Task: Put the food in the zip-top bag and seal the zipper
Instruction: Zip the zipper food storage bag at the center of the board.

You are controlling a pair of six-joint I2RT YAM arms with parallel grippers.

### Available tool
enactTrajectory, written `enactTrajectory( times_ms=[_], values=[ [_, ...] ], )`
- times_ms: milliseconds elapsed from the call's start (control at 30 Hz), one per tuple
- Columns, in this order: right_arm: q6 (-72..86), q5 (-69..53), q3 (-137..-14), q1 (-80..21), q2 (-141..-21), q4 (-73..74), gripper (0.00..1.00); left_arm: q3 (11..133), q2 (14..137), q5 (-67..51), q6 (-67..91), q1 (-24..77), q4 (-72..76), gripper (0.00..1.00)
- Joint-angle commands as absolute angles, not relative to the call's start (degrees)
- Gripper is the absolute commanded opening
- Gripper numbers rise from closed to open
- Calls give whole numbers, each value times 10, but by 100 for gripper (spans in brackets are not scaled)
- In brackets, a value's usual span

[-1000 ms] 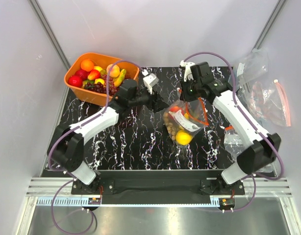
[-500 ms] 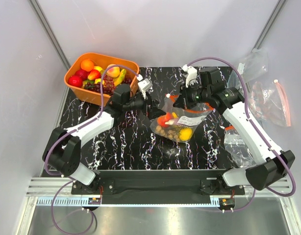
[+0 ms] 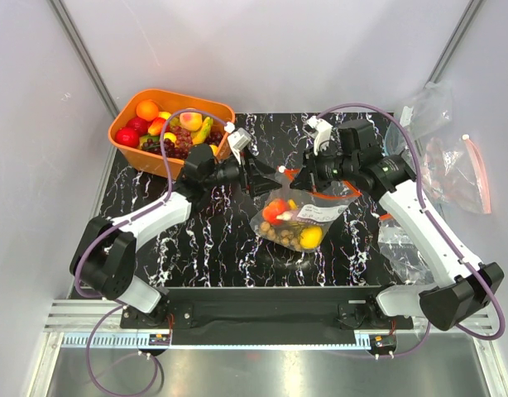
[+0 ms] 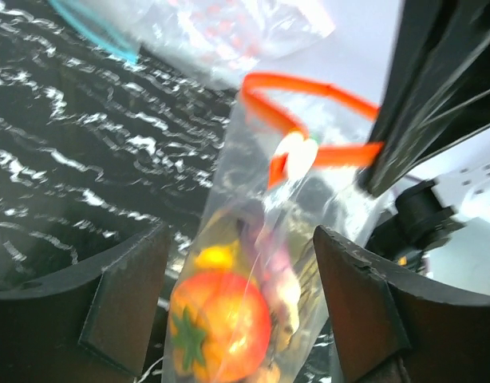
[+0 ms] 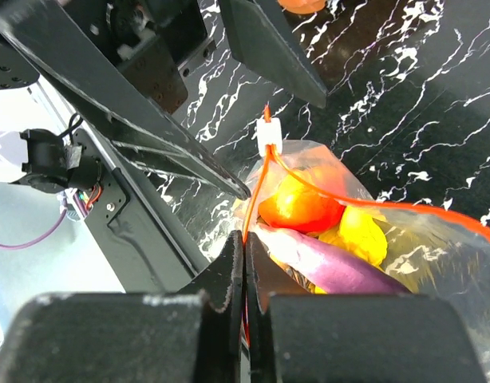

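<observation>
Pinching the orange zipper of the food-filled bag, my right claw is clamped tight; my left claw stands apart, just beside the bag.

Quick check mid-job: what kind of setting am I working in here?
Probably a lab robot cell, not a kitchen: plain white panels in aluminium framing, a black marbled tabletop, and an orange basket of plastic-looking fruit.

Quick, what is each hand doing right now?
Left hand: open, fingers either side of the bag, not gripping.
Right hand: closed on the zipper.
</observation>
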State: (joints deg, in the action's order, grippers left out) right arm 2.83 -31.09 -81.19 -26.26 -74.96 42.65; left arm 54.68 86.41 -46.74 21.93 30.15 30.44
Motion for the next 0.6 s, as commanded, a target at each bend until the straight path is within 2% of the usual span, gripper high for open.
enactTrajectory(
  times_ms=[0,100,233,300,367,433,533,567],
  values=[
    [29,-330,-810,-272,-735,398,0,540,860,-501,267,302,411,74],
    [28,-330,-807,-276,-737,396,0,542,864,-509,272,302,418,61],
    [31,-328,-805,-276,-733,388,0,544,874,-519,274,302,423,48],
    [31,-323,-806,-276,-731,389,0,547,878,-522,276,302,419,50],
    [31,-319,-807,-276,-730,389,0,550,883,-527,276,302,417,64],
    [32,-318,-808,-277,-729,388,0,552,890,-535,275,303,420,66],
    [31,-323,-809,-277,-730,390,0,551,896,-537,282,305,430,59],
    [32,-323,-809,-276,-729,391,0,550,897,-539,286,304,436,48]
  ],
)
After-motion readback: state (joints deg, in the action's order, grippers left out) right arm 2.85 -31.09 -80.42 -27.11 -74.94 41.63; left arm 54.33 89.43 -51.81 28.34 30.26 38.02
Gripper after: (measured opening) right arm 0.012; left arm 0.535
